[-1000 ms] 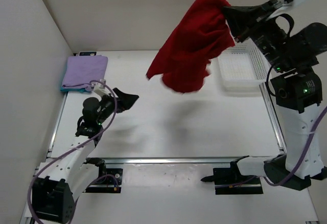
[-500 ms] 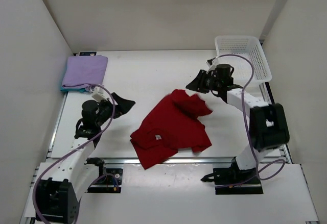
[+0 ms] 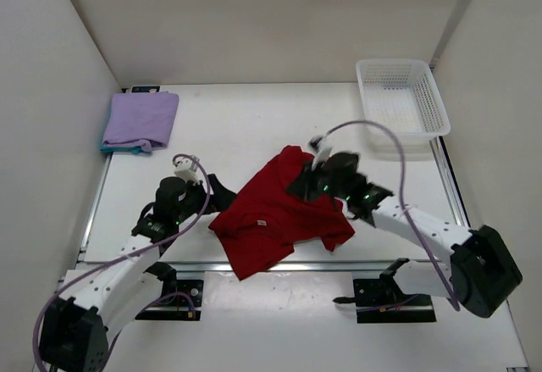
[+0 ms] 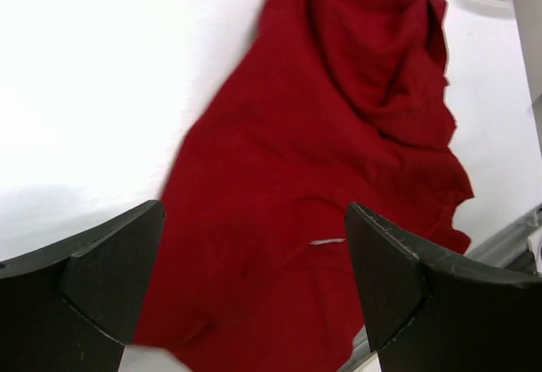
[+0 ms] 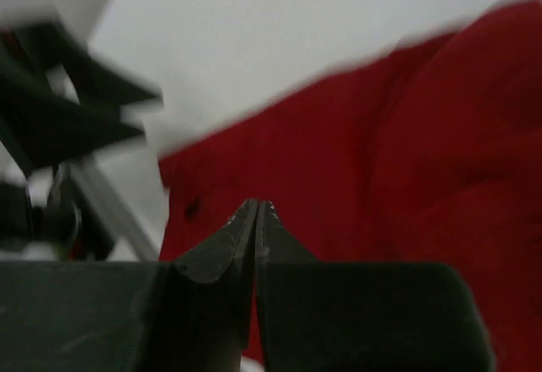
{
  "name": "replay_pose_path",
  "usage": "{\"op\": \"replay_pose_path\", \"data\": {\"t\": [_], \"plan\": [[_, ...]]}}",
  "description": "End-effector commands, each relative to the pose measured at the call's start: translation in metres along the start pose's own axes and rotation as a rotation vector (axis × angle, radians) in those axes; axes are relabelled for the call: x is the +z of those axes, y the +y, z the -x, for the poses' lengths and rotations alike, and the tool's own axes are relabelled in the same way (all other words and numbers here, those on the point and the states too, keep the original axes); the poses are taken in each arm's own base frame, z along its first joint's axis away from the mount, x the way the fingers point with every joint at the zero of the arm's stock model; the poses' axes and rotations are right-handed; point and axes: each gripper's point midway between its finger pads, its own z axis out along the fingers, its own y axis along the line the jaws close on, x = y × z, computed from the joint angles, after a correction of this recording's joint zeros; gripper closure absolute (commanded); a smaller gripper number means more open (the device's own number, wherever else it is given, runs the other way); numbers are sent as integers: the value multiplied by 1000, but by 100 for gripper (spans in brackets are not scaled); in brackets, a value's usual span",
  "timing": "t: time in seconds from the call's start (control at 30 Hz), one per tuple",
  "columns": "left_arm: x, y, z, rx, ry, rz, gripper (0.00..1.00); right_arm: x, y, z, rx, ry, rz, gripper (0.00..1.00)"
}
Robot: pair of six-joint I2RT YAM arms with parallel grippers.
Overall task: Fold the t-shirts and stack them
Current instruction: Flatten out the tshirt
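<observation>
Left wrist view shows my left gripper (image 4: 254, 253) with both fingers spread fully apart and nothing between them, hanging low over the near left edge of the red t-shirt (image 4: 339, 160). My right gripper (image 5: 257, 209) has its two fingers pressed tight together; its own view is blurred, but I see no cloth pinched between the tips, only red fabric below them. This is the big change: a second ago this same gripper held the shirt high in the air near the basket (image 3: 402, 92), and half a second ago the shirt was already dropped on the table (image 3: 246, 126). Since then both my arms have come in to it, the left from the left side and the right over its upper right part. The shirt lies near the front middle of the table, but not flat: the upper part is bunched and one side is turned over itself, with a small white label (image 3: 262, 224) showing. So I judge that folding cannot begin yet; first I must spread the shirt. Far at the back left, the lavender t-shirt (image 3: 142, 116) lies folded on top of the teal-blue t-shirt (image 3: 114, 146), as it did before, so the red one is the last to fold and stack there.
</observation>
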Motion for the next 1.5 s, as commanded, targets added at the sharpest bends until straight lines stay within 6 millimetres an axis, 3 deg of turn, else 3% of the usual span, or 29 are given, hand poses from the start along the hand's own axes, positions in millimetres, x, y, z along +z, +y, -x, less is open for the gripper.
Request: {"op": "replay_pose_path", "data": {"t": [0.0, 0.03, 0.1, 0.13, 0.23, 0.3, 0.43, 0.47, 0.53, 0.63, 0.67, 0.9, 0.97, 1.0, 1.07, 1.13, 1.23, 1.3, 1.33, 1.47], "plan": [[-14, 10, 4, -29, -70, 8, 2, 3, 30, -111, -47, 247, 49, 100], [-18, 7, 19, -55, -116, -9, 1, 4, 35, -127, -62, 283, 38, 100], [-24, 6, 38, -100, -145, -60, 1, 5, 75, -152, -171, 312, 124, 98], [-27, 7, 48, -127, -157, -91, 5, 8, 86, -162, -212, 326, 139, 92], [-27, 18, 53, -198, -136, -125, 16, 26, 105, -162, -265, 341, 187, 70], [-29, 46, 58, -272, -157, -58, 23, 39, 116, -164, -298, 324, 212, 55], [-29, 56, 61, -278, -157, -25, 23, 68, 137, -178, -414, 335, 214, 49], [-28, 52, 59, -268, -140, -36, 23, 73, 130, -188, -449, 365, 170, 49], [-27, 54, 62, -274, -155, -25, 22, 89, 139, -184, -552, 345, 139, 47], [-31, 59, 64, -298, -184, -26, 23, 103, 126, -193, -643, 387, 49, 44], [-32, 58, 64, -291, -181, -33, 23, 109, 130, -189, -663, 374, 44, 44], [-35, 64, 67, -296, -206, -18, 24, 124, 96, -198, -715, 405, -76, 44], [-33, 62, 64, -288, -190, -30, 24, 127, 92, -202, -715, 412, -93, 46], [-32, 64, 62, -298, -188, -21, 24, 128, 93, -203, -717, 412, -93, 52], [-31, 63, 60, -293, -174, -17, 23, 125, 83, -202, -719, 421, -146, 79], [-30, 60, 58, -279, -172, -24, 23, 119, 81, -192, -709, 389, -165, 88], [-25, 50, 54, -255, -152, -35, 23, 98, 95, -142, -666, 287, -148, 96], [-18, 47, 48, -232, -140, -12, 23, 79, 80, -107, -613, 232, -189, 100], [-13, 32, 40, -200, -105, -48, 23, 62, 87, -85, -594, 191, -170, 100], [4, 9, 23, -167, -52, -69, 21, -2, 46, -64, -432, 155, -138, 96]]}}
